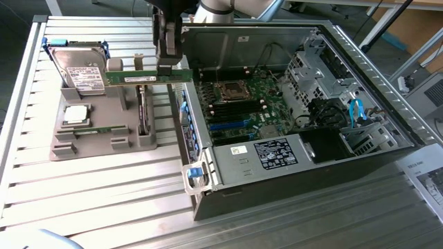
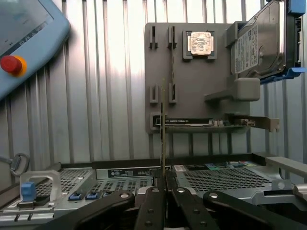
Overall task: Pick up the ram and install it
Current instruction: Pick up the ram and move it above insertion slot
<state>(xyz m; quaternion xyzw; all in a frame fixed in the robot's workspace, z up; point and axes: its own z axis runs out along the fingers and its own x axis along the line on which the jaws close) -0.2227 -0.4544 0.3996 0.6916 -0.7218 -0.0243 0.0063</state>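
Right now the tool (image 1: 166, 70) is clamped on the ram (image 1: 147, 78), its fingers pinching the top edge of the green stick roughly two thirds of the way along, toward the end nearer the computer case (image 1: 291, 171). The ram hangs in the air with its long edge level and its flat face toward the exterior camera, above the grey holder (image 1: 97, 137) and not touching it. One end lies in front of the hard drive (image 1: 80, 70), which stands upright in the holder. The other end reaches the rim of the open case at the exterior view's right. In the wrist view the ram (image 2: 163, 134) appears edge-on as a thin line rising from between the dark fingers of the tool (image 2: 163, 187), with the holder (image 2: 192, 91) behind it. A square silver processor chip (image 1: 74, 115) lies flat in its recess on the holder, and a dark expansion card (image 1: 142, 114) stands on edge in a slot beside it, just below the held ram. The case lies on its side on the slatted metal table (image 1: 104, 197) with its green motherboard (image 1: 242, 104) exposed. A pendant with a red button (image 2: 10, 63) rests on the table in the wrist view.
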